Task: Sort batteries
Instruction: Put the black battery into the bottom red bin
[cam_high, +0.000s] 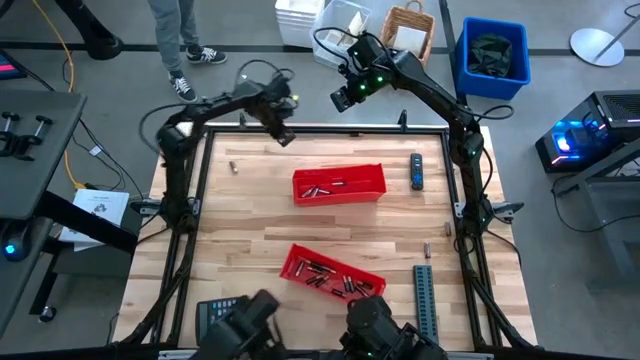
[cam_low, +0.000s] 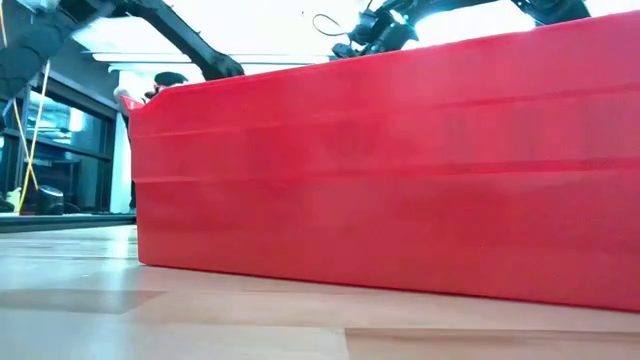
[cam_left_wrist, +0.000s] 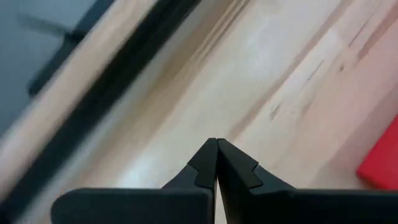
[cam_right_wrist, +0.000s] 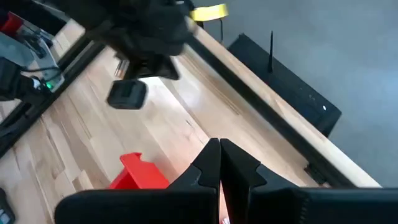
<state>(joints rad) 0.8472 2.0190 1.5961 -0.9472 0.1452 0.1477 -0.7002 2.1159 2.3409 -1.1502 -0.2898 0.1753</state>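
Note:
Two red trays hold batteries: one in the table's far half, one just in front of the middle. Its wall fills the low view (cam_low: 400, 170). A loose battery (cam_high: 232, 167) lies on the wood at the far left, and two more small ones (cam_high: 428, 249) lie near the right edge. My left gripper (cam_high: 285, 136) hangs shut over the table's far edge, pointing steeply down, with nothing between its fingers (cam_left_wrist: 216, 146). My right gripper (cam_high: 340, 100) is shut too (cam_right_wrist: 219, 146), raised high just beyond the far edge.
A black-and-blue oblong device (cam_high: 417, 172) lies at the far right and a long grey ridged strip (cam_high: 425, 300) at the near right. A dark frame (cam_high: 320, 128) borders the table. Bare wood lies left of the trays. A person's legs (cam_high: 175, 40) stand beyond the far edge.

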